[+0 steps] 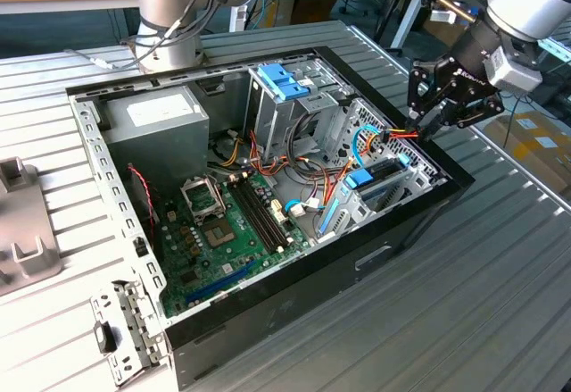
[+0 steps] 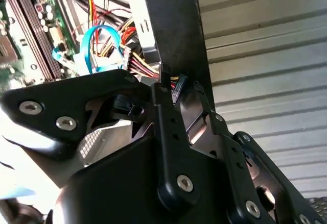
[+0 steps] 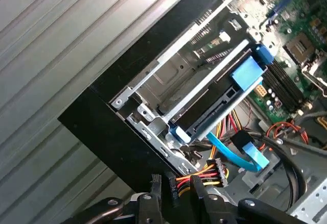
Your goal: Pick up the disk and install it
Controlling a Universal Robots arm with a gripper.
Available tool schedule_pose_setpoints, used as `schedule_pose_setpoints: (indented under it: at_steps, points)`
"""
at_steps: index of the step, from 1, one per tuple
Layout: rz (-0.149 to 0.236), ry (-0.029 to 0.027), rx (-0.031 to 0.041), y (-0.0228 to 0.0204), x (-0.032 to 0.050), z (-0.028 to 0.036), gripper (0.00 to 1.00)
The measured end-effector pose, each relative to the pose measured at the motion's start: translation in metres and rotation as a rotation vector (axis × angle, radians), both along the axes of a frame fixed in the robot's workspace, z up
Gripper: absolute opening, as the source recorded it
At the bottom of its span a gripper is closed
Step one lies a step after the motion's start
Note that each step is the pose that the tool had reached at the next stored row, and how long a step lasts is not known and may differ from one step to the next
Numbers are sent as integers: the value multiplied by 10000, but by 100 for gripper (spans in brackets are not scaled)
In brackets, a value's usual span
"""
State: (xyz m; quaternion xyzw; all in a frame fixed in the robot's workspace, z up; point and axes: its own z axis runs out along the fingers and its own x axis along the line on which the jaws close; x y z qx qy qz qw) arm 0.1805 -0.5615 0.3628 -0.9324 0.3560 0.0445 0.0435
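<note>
Sits seated in the drive cage [image 3: 153,89] at the computer case [image 1: 375,258] corner, the disk [image 3: 214,99], while beside that cage hovers the gripper [image 1: 434,117], part open around a power connector [image 3: 217,169].

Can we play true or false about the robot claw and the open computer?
1. The disk sits in the metal bay at the case's edge. True.
2. The claw is holding the disk up in the air. False: the claw is at the case's edge by the red, yellow and black power cable, and the disk lies in its bay.
3. The computer case lies open on its side. True.
4. The motherboard is red. False: it is green.
</note>
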Motion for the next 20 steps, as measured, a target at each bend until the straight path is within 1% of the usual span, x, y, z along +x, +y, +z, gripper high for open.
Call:
schedule_pose_setpoints:
  at_steps: [2, 3, 6, 8, 10, 11, 13, 19, 20]
  points:
    - [767, 0, 2, 0, 12, -4, 36]
    - [880, 0, 3, -1, 34, -5, 36]
    - [911, 9, 1, -1, 96, -4, 36]
    - [915, 9, 2, -8, 97, -4, 36]
    - [936, 10, 2, -25, 97, -4, 36]
    - [952, 9, 2, -41, 97, -4, 36]
    - [961, 10, 1, -52, 97, -4, 36]
    - [963, 9, 2, -53, 96, -4, 36]
    - [963, 10, 1, -53, 96, -4, 35]
